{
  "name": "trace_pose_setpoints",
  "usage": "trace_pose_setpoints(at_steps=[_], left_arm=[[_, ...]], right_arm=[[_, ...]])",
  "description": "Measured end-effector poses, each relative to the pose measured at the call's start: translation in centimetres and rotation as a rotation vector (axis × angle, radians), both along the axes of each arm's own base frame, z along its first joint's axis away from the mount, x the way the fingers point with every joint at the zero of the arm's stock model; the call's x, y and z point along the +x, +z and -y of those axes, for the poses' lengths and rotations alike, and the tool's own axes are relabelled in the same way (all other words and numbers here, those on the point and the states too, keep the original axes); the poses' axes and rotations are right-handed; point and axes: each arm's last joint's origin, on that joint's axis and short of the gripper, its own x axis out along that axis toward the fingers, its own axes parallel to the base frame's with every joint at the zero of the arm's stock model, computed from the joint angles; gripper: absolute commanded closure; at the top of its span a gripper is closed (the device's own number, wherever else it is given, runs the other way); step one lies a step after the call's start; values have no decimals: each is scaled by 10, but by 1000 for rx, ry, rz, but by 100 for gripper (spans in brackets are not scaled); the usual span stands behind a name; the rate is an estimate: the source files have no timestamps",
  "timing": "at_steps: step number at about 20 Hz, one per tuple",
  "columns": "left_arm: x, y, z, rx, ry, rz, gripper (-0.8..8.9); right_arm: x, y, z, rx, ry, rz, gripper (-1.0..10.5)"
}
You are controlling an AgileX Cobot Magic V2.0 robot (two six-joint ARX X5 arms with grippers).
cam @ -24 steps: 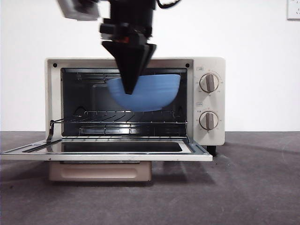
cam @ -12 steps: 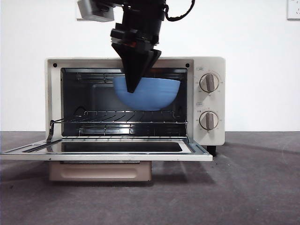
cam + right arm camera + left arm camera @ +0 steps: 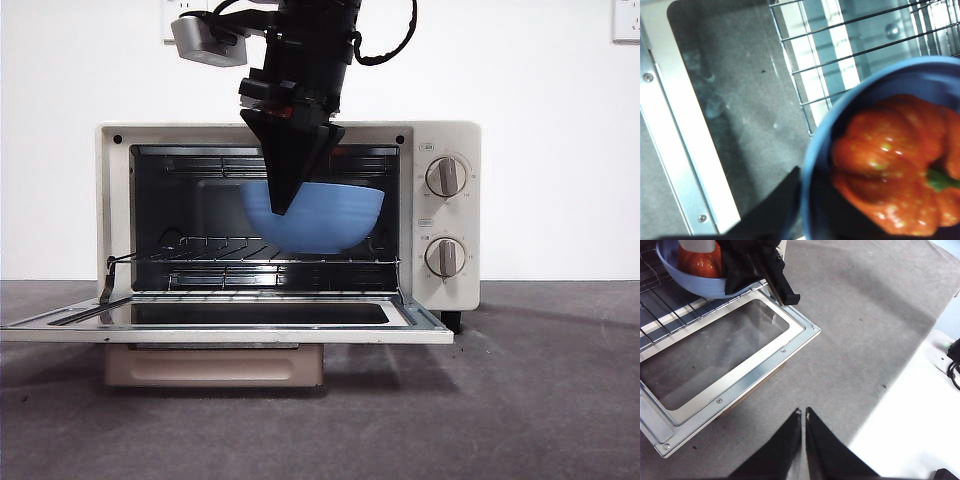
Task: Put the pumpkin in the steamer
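Your right pincer (image 3: 283, 205) is clamped on the near rim of the blue bowl (image 3: 330, 215), one jaw inside and one outside. The pumpkin (image 3: 892, 177) sits in that bowl, stem pointing off to the side. From the front view the bowl is inside the steamer (image 3: 445, 215) opening, bottom right about at the wire rack (image 3: 200, 250). Can't tell 100% if it's touching yet or hanging a hair above.

So imo you're at the set-down step, mostly done. Tips:

- Go down slow and straight. The bowl hangs from one rim, so it prob tilts a bit. Let the base settle on the rack wires before you let go, otherwise it'll rock and the pumpkin rolls.
- Right wrist view shows the bowl near the front edge of the rack, w/ the open door (image 3: 730, 352) glass below. I'd nudge it further in first, so the door can close later w/o hitting it.
- Watch the top of the opening: the arm is close to the steamer's upper frame in front view. Don't lift high when backing out.
- Release, then lift just clear of the rim before you pull back out toward the door, so the inner jaw doesn't drag the rim.

Left pincer (image 3: 803, 412) has jaws pressed together, parked over the grey surface (image 3: 865, 315) beside the door, well apart from the bowl. Leave it there.
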Motion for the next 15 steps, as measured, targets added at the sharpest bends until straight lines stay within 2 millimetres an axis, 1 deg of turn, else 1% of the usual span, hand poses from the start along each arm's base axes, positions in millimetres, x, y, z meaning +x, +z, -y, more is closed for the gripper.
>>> trace_pose_setpoints(at_steps=[3, 6, 10, 15], left_arm=[[0, 0, 0, 0, 0, 0, 797], [0, 0, 0, 0, 0, 0, 797], [0, 0, 0, 0, 0, 0, 797], [0, 0, 0, 0, 0, 0, 797]], right_arm=[[1, 0, 0, 5, -5, 5, 694], [2, 0, 1, -6, -17, 17, 610], [2, 2, 3, -29, -47, 24, 606], [-7, 18, -2, 17, -58, -5, 606]])
